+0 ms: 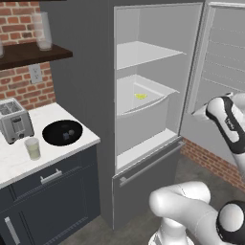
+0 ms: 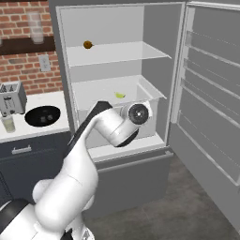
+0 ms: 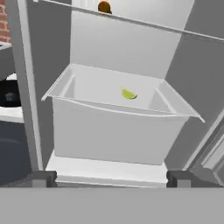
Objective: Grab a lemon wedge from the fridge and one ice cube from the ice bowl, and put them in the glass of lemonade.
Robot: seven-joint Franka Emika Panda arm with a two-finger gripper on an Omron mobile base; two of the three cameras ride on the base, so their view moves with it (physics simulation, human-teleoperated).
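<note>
fridge (image 3: 131, 48) open, gripper (image 3: 112, 179) wide, empty

The arm (image 2: 70, 187) is showing smooth, rounded white shells with dark bands at its joints. A round grey cap with a dark ring is sitting on one joint (image 2: 138, 113), and two small dark fingertips (image 3: 43, 178) are looking blocky.

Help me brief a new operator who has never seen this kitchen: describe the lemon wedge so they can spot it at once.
Find the tall grey fridge with its door swung open, then look below the upper shelf to the pale drawer. The lemon wedge lies alone on the clear shelf over the drawer. It is small and yellow-green, unlike the round orange-brown ball sitting on the shelf above.
</note>
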